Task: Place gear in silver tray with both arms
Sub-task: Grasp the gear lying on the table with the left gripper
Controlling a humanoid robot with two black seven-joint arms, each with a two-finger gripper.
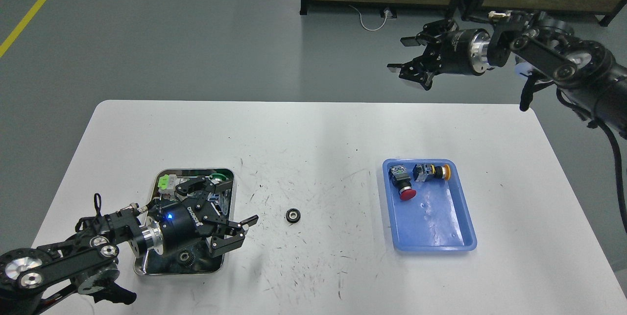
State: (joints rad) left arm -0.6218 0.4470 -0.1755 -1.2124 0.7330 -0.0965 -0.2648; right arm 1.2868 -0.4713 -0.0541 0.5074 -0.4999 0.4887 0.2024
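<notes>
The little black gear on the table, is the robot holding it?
No, the gear lies alone on the white table, between the silver tray and the blue tray, with neither gripper touching it.

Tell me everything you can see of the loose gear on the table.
The gear is small, dark and round, with a toothed rim and a lighter metallic hub. It lies flat on the white table, between the silver tray and the blue tray. Nothing touches it; the left end effector is nearest.
</notes>
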